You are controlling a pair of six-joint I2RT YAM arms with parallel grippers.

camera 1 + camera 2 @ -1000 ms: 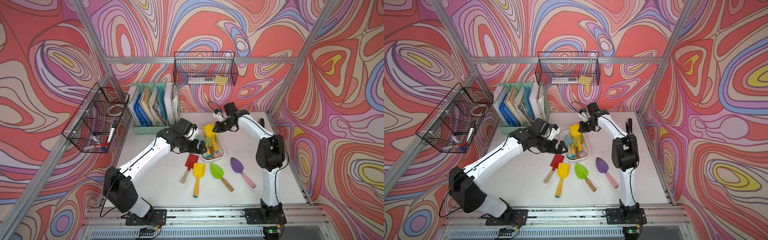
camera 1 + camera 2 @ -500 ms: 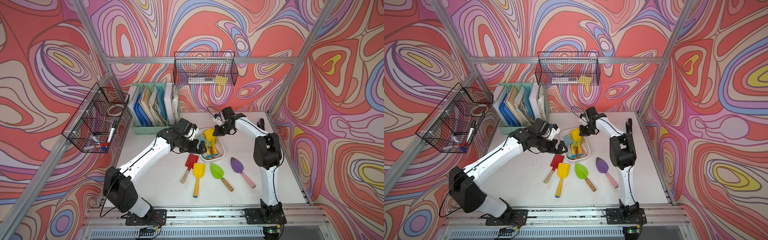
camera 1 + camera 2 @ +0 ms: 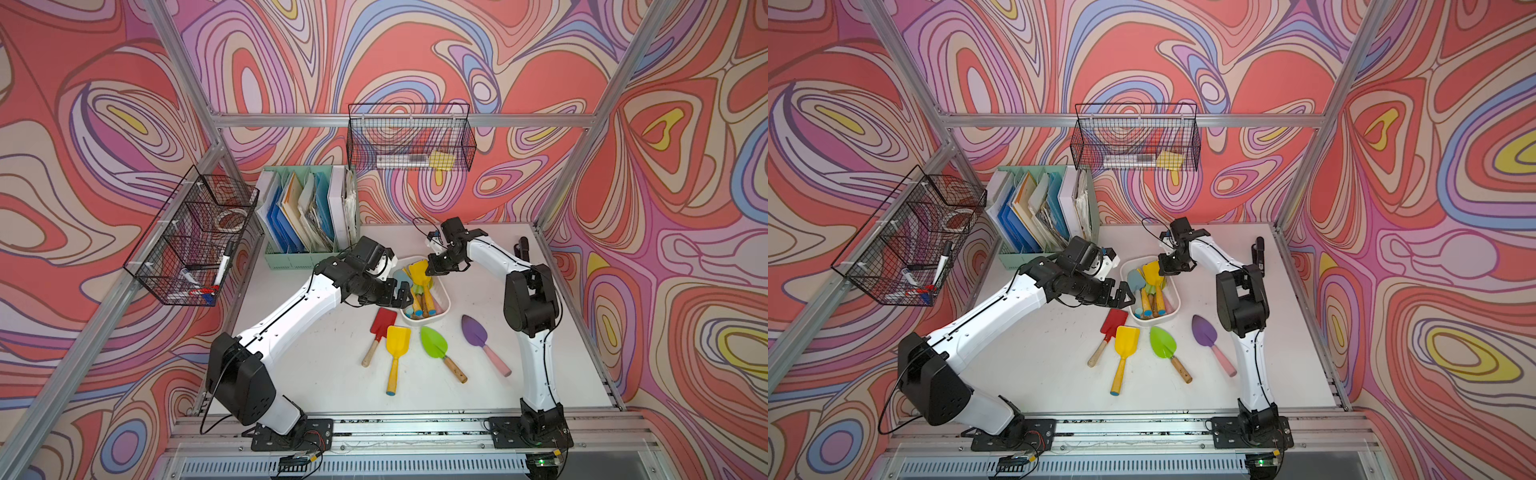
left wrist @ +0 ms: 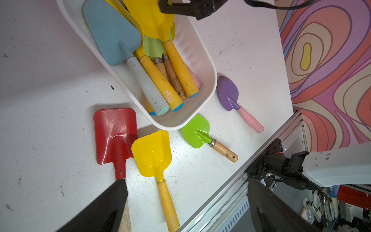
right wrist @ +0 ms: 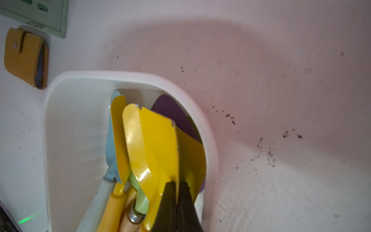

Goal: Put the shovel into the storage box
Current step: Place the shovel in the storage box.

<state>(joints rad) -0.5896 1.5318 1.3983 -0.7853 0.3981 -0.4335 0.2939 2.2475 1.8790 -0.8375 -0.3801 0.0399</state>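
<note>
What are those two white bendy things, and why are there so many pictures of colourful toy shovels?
Those are two robot arms bolted to a white table. Two pictures look down from two cameras high above; the close-up ones come from small cameras on each arm's wrist.

Each arm ends in a gripper, a pincer like two fingers. The right gripper is shut on the blade edge of a yellow metal shovel that sits in the shallow white plastic storage box, on top of other shovels. The left gripper is open and holds nothing.

Four shovels lie on the table beside the box: a red square shovel, a yellow square shovel with a yellow handle, a green pointed shovel and a purple pointed shovel with a pink handle.
</note>
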